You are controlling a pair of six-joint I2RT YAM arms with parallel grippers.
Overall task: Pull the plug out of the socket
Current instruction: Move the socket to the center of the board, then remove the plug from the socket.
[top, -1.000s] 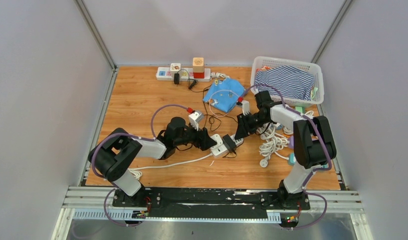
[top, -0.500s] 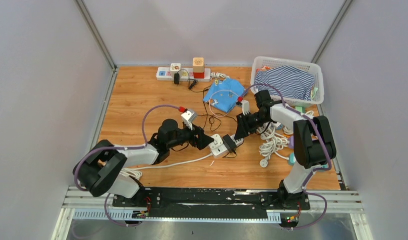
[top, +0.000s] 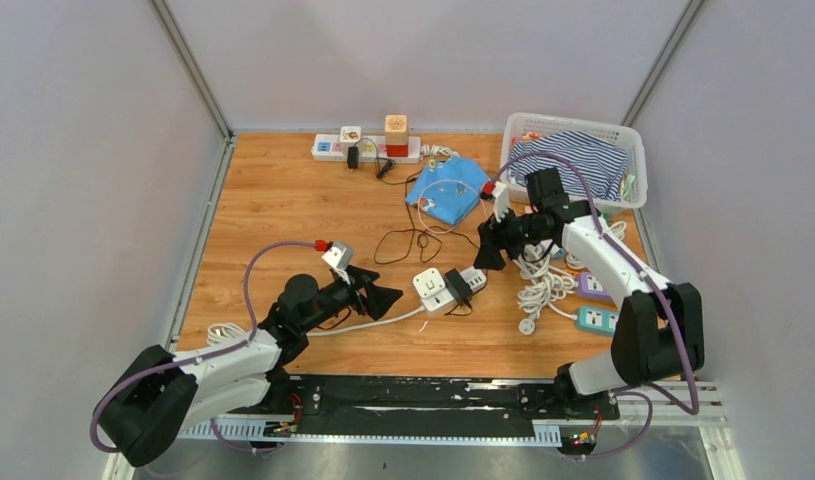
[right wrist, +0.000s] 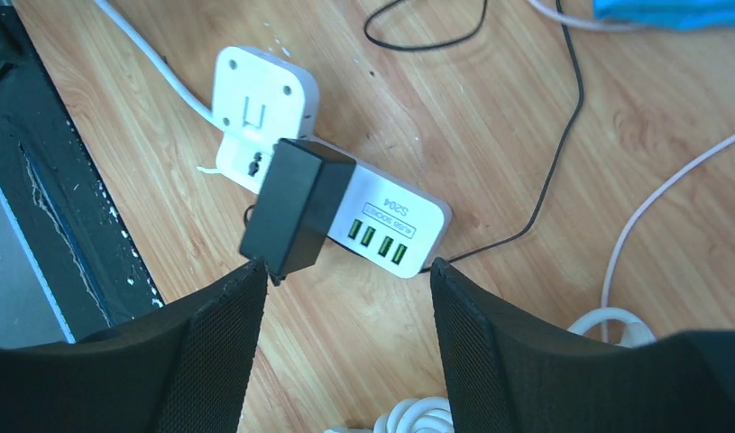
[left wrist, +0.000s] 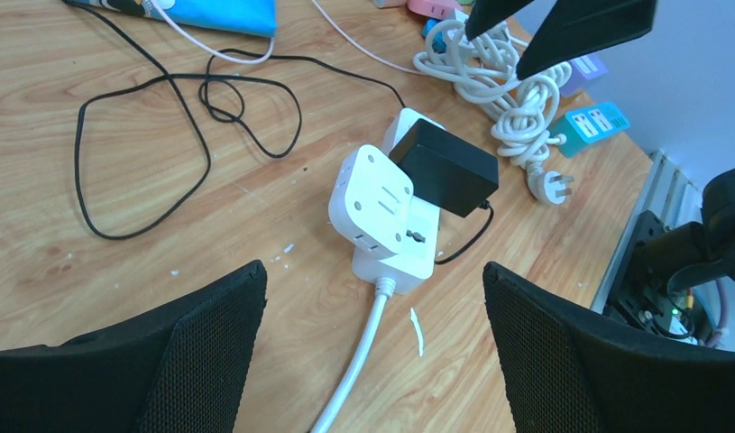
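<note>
A white socket strip (top: 465, 281) lies mid-table with a white cube adapter (top: 430, 285) and a black plug adapter (top: 456, 288) plugged into it. My left gripper (top: 381, 299) is open and empty, a short way left of the strip. In the left wrist view (left wrist: 372, 352) the strip (left wrist: 395, 257) and black plug (left wrist: 445, 167) lie ahead of the fingers. My right gripper (top: 485, 252) is open and empty, above and just right of the strip. In the right wrist view (right wrist: 345, 343) the black plug (right wrist: 296, 207) sits on the strip (right wrist: 381, 221) just beyond the fingertips.
A thin black cable (top: 403, 240) loops behind the strip. A coiled white cable (top: 543, 280) and coloured sockets (top: 595, 318) lie to the right. A blue cloth (top: 448, 185), a basket (top: 573, 125) with striped cloth and another power strip (top: 368, 148) stand at the back.
My left gripper has drawn back to the left, away from the socket strip, with its arm stretched low. My right gripper has backed off almost straight up. The plug stays in the strip.
</note>
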